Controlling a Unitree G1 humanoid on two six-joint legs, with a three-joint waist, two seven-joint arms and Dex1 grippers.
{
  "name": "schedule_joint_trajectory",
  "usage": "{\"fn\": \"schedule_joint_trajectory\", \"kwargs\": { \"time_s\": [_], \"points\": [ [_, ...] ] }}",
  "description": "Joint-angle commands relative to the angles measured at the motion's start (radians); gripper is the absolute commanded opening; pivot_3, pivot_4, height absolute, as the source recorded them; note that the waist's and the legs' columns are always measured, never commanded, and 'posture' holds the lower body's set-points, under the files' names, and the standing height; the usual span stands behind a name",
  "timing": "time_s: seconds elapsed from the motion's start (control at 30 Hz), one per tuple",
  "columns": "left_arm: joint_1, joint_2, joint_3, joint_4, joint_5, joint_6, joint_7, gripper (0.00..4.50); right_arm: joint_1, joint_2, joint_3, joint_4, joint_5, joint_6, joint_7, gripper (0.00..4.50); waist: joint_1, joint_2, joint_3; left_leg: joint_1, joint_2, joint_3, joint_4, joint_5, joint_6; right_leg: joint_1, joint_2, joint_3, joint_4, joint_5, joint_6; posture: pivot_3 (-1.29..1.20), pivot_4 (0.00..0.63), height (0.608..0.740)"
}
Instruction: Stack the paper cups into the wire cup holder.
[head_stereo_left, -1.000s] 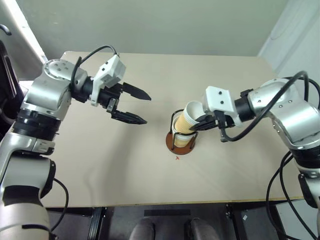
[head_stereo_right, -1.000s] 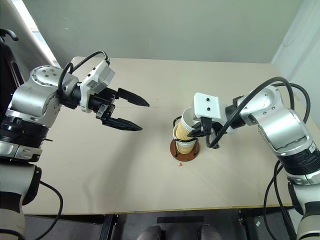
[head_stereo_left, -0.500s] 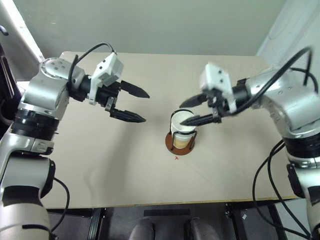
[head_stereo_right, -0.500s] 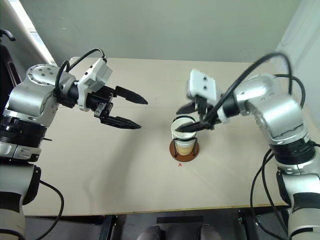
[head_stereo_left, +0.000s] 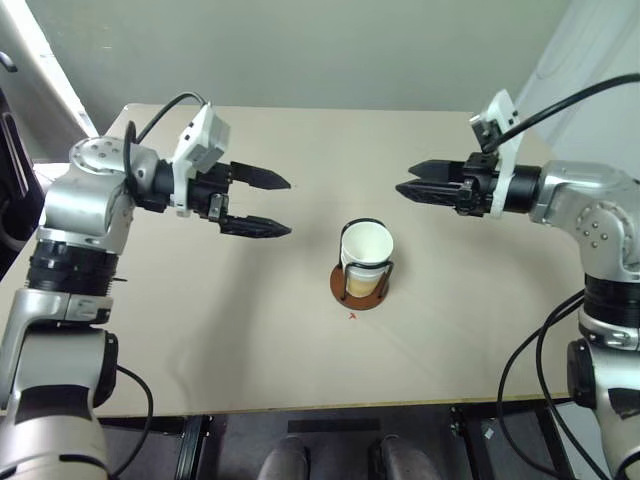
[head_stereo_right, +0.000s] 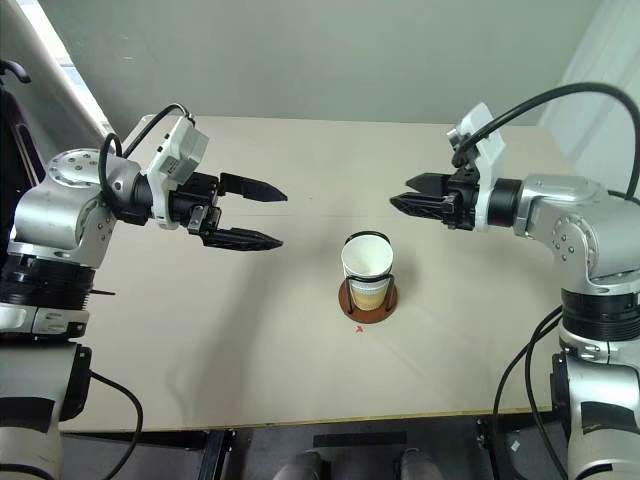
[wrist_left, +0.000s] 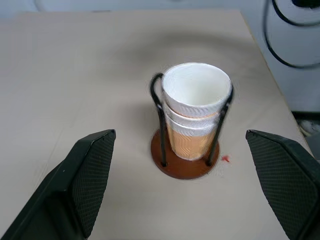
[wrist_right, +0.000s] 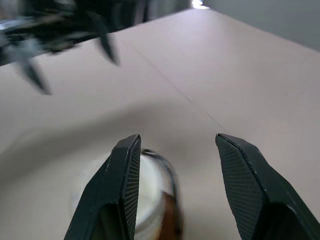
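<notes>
Three paper cups (head_stereo_left: 365, 257) sit nested upright in the wire cup holder (head_stereo_left: 361, 290) at the middle of the table; the stack also shows in the left wrist view as paper cups (wrist_left: 195, 110) between black wire loops on a reddish-brown disc base (wrist_left: 182, 162). My left gripper (head_stereo_left: 278, 206) hangs open above the table, left of the stack, with nothing between its fingers. My right gripper (head_stereo_left: 412, 190) is open and empty, up and to the right of the cups, clear of them. In the right wrist view the cups (wrist_right: 145, 195) lie blurred below its fingers (wrist_right: 125, 175).
The beige table (head_stereo_left: 200, 320) carries a small red mark (head_stereo_left: 353, 316) just in front of the holder. A grey wall rises behind the far edge. Cables hang from both arms.
My right gripper let go of the top cup, opened, and pulled up and away to the right. The cup now stands straight in the stack. The left gripper barely moved.
</notes>
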Motion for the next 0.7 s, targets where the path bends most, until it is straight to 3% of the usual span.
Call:
{"fn": "schedule_joint_trajectory", "kwargs": {
  "time_s": [0.03,0.2,0.5,0.7],
  "points": [
    [0.044,-0.015,0.094,-0.068,-0.028,0.046,0.091,4.5,0.052,0.027,-0.048,0.027,-0.046,-0.08,-0.108,2.32,-0.001,0.0,0.0,0.0,0.0,0.0,0.0,0.0,0.0,0.0,0.0,0.0,0.0,0.0,0.0,0.0,0.15,0.74],
    [0.151,-0.061,0.189,-0.146,-0.064,0.107,0.226,4.5,0.119,0.129,-0.065,0.046,-0.105,-0.186,-0.278,2.32,-0.002,0.001,0.0,0.002,0.0,0.002,0.0,0.0,0.0,-0.001,0.0,-0.001,0.001,0.0,0.0,0.0,0.15,0.74],
    [0.236,-0.119,0.276,-0.209,-0.051,0.127,0.444,4.5,0.166,0.176,-0.086,0.064,-0.145,-0.243,-0.407,2.32,-0.001,0.001,-0.001,0.003,0.0,0.002,0.0,0.001,-0.001,0.001,0.0,-0.002,0.001,0.0,0.001,0.0,0.15,0.74],
    [0.226,-0.168,0.349,-0.195,-0.067,0.12,0.588,4.5,0.147,0.2,-0.14,0.076,-0.102,-0.182,-0.451,2.32,0.0,0.0,-0.001,0.003,0.0,0.002,0.0,0.001,-0.001,0.001,0.001,-0.002,0.001,0.0,0.0,0.0,0.15,0.74]
  ]
}}
